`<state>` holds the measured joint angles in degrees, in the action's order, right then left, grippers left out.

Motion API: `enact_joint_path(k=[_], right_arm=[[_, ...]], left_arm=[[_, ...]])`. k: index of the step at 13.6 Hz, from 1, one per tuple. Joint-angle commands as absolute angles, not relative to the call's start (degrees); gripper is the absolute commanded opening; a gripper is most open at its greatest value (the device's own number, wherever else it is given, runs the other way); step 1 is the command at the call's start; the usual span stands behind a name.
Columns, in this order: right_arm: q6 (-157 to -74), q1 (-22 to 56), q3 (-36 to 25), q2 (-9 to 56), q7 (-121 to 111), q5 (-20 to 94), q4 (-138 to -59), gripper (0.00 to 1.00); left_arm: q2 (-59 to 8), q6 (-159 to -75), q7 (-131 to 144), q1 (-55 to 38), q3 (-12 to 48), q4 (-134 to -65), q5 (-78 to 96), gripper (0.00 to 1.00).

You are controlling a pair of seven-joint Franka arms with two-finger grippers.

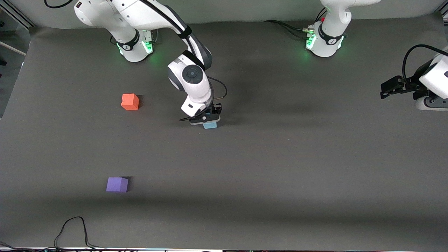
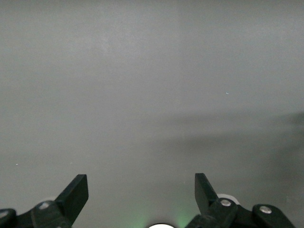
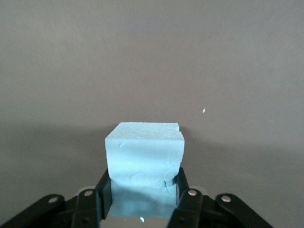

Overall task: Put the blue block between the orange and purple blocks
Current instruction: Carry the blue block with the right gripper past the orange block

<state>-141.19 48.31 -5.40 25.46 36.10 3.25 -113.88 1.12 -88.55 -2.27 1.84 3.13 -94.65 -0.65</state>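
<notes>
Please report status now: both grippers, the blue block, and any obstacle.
Right gripper shut on blue block. Left gripper open, waiting at table edge. Gap between orange block and purple block unobstructed.

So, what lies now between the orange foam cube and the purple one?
Only bare grey table between orange foam cube and purple foam cube, per front view.
</notes>
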Motion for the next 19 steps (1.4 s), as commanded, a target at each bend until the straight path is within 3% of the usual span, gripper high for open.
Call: enact_joint_path(k=[1, 5, 10, 13, 15, 19], right_arm=[[-125.3, 47.5, -6.1, 19.3, 37.1, 3.3, -105.5, 0.49], [-102.8, 44.0, -7.0, 16.7, 36.0, 5.3, -84.4, 0.49], [-89.1, 37.0, -7.1, 16.6, 32.5, 7.3, -69.5, 0.49], [-87.5, 29.5, -5.1, 14.5, 28.3, 7.3, -69.8, 0.49], [-85.0, 21.5, 0.6, 12.8, 26.2, 6.8, -72.1, 0.49], [-85.7, -1.7, 15.6, 8.5, 14.9, 6.4, -80.1, 0.49]], left_arm=[[0.4, -87.5, -2.7, 1.5, 2.9, -93.2, -0.7, 1.0], [0.4, -87.5, -2.6, 1.5, 2.9, -93.2, -0.6, 1.0], [0.4, -87.9, -2.1, 1.4, 2.9, -93.1, -0.6, 1.0], [0.4, -87.8, -2.1, 1.4, 2.9, -93.2, -0.6, 1.0], [0.4, -87.8, -2.0, 1.4, 2.9, -93.2, -0.5, 1.0], [0.4, -87.8, -2.0, 1.4, 2.9, -93.2, -0.5, 1.0]])
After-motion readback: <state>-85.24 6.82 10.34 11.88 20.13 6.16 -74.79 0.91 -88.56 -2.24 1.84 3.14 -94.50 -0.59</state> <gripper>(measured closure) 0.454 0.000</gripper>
